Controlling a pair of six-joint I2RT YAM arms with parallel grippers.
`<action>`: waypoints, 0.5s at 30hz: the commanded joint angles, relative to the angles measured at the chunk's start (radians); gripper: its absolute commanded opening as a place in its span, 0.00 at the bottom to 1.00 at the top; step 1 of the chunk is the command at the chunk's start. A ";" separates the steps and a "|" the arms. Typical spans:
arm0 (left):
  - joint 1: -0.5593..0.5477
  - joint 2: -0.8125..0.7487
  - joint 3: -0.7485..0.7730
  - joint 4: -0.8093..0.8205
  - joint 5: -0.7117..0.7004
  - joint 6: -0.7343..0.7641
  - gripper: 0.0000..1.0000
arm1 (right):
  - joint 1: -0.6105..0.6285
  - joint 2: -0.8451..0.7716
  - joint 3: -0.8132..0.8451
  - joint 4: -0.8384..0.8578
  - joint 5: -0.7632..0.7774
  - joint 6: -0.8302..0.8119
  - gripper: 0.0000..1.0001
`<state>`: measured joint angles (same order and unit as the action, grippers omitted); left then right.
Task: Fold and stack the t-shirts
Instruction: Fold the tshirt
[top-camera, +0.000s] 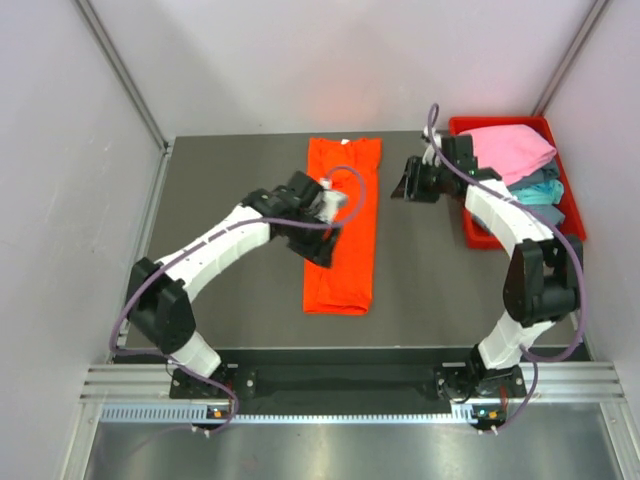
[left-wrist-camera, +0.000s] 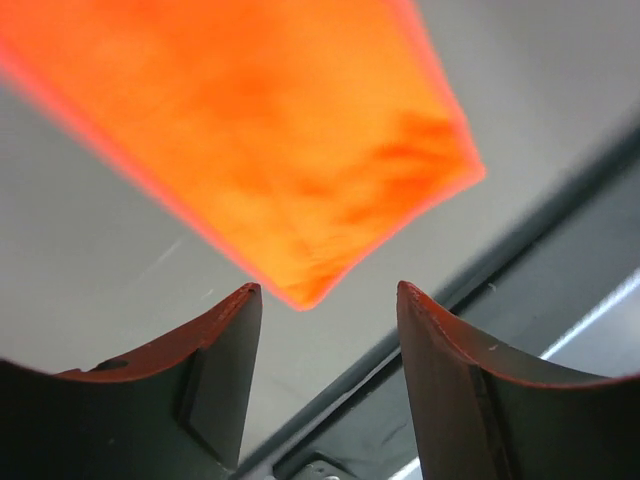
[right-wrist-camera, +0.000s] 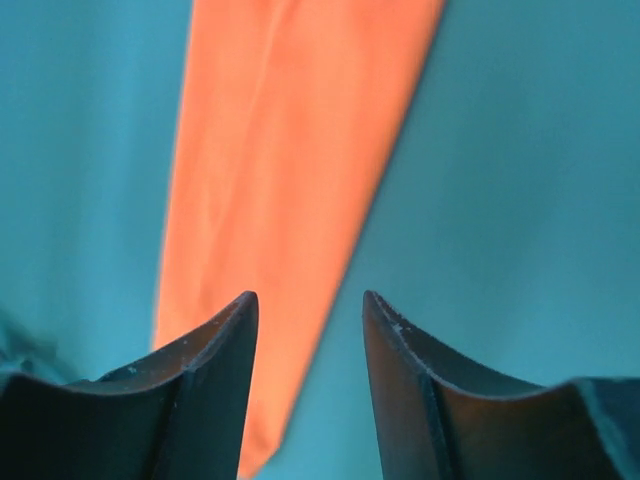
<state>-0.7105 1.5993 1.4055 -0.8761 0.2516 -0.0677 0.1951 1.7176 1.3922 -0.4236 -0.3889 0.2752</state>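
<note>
Left gripper: fingers spread apart, nothing held; a near corner of the orange t-shirt is seen beyond the tips. From above, it is placed over that shirt's left edge, about midway along.

Orange t-shirt: folded into a long narrow strip and laid flat, lengthwise, at the middle of the bench; a white neck tag is at the far end.

Right gripper: fingers spread, empty; stationed just right of the strip's far end, apart from it.

Pink t-shirt: piled uppermost in the red bin, at the bench's far right.

Grey-blue t-shirt and light teal t-shirt: bunched beneath the pink one.
</note>
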 joint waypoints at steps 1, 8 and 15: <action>0.178 0.022 -0.108 0.025 0.083 -0.186 0.60 | 0.001 -0.045 -0.276 -0.026 -0.215 0.157 0.46; 0.319 0.002 -0.334 0.117 0.251 -0.337 0.60 | 0.026 -0.104 -0.548 0.062 -0.304 0.269 0.43; 0.333 -0.087 -0.545 0.275 0.324 -0.440 0.64 | 0.062 -0.088 -0.645 0.140 -0.399 0.320 0.42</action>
<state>-0.3851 1.5814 0.9222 -0.7181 0.4950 -0.4198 0.2256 1.6524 0.7773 -0.3698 -0.7097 0.5461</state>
